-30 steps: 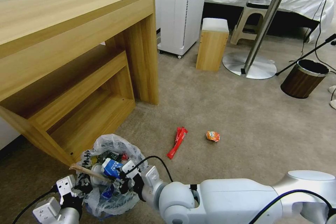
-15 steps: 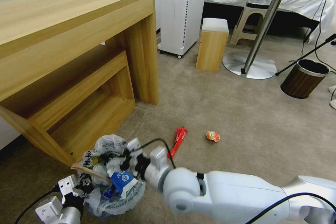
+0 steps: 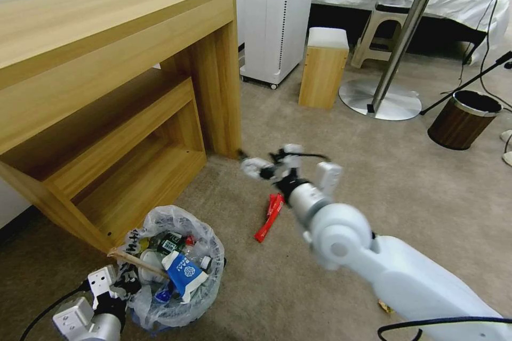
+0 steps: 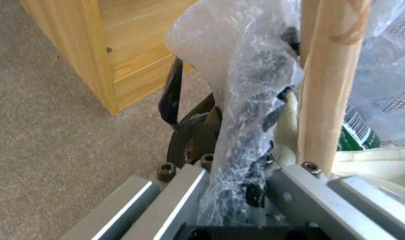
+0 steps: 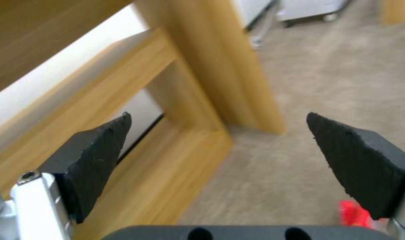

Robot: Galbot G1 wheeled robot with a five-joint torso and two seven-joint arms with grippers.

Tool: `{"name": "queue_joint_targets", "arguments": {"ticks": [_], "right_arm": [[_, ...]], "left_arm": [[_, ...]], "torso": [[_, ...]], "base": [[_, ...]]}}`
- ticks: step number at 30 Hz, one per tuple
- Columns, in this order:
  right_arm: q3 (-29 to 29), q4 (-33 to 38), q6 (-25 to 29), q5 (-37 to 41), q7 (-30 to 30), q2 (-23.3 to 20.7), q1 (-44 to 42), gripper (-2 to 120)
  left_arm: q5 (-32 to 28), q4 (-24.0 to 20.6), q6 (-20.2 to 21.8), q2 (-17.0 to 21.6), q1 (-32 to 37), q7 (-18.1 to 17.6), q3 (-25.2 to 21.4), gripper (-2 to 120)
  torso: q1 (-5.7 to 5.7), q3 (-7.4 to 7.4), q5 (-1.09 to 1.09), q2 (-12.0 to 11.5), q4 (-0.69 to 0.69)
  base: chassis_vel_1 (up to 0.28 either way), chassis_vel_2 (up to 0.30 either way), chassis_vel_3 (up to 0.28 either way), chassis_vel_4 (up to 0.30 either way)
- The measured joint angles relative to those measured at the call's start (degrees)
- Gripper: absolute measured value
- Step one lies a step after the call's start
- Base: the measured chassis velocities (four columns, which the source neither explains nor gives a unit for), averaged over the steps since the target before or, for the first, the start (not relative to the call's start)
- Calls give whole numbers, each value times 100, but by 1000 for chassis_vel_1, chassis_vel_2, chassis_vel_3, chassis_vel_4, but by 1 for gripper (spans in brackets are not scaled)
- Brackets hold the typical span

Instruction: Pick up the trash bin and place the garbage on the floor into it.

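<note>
The trash bin [image 3: 178, 306], lined with a crinkled clear bag, stands at the lower left beside the desk. My left gripper [image 3: 121, 283] is shut on its rim, with the bag [image 4: 251, 100] pinched between its fingers [image 4: 235, 173]. Inside lie a blue-white carton [image 3: 184, 272], a wooden stick [image 3: 133, 261] [image 4: 327, 83] and a green-labelled bottle [image 3: 170, 244] [image 4: 358, 130]. My right gripper [image 3: 266, 162] [image 5: 218, 116] hangs open and empty in the air, past the red wrapper [image 3: 269, 217] [image 5: 355, 213] on the carpet. The arm hides the carpet to the right of that wrapper.
The wooden desk [image 3: 133, 64] with its low shelf stands close on the left. Farther off are a white appliance [image 3: 277, 16], a small wooden stool [image 3: 324, 66], a round table's base [image 3: 381, 98] and a brown wood-grain bin [image 3: 461, 120]. A small scrap [image 3: 385, 306] lies by my right arm.
My right gripper let go of the blue-white carton, which now rests in the bin. It then swung up and away to beyond the red wrapper. The arm now covers the orange wrapper.
</note>
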Motion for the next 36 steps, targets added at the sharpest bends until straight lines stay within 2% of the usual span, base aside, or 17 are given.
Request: {"name": "queue_joint_targets", "arguments": {"ticks": [7,16,20,26,29,32,36], "right_arm": [[1157,42,-88,-123,39,155,-929,100],[1889,147,-206,-106,198,233,-1584,100],[2138,283,-316,103,523,283,-1957,100],[2367,368,-536,532,1347,449,-2690,100],[2464,368,-547,573,1490,514,-2959,100],[2668,398,-562,683,1699,680,-3241,100],[3156,569,-593,890,2046,1125,-3791,100]], "left_arm": [[-29,49,0,57,-16,-2,8,0],[-89,66,0,163,-26,-3,12,0],[-93,99,0,183,-45,-3,25,0],[-98,150,0,226,-57,-3,47,0],[-103,174,0,233,-82,-3,60,0],[-116,201,0,249,-101,-3,60,0],[-136,244,0,269,-135,-7,58,0]], "torso": [[0,0,-1,0,0],[0,0,-1,0,0],[0,0,-2,0,0],[0,0,-1,0,1],[0,-1,-2,0,0],[0,0,-1,0,0],[0,-1,-2,0,0]], "base": [[0,0,0,0],[0,0,0,0],[0,0,0,0],[0,0,0,0],[0,0,0,0],[0,0,0,0],[0,0,0,0]]}}
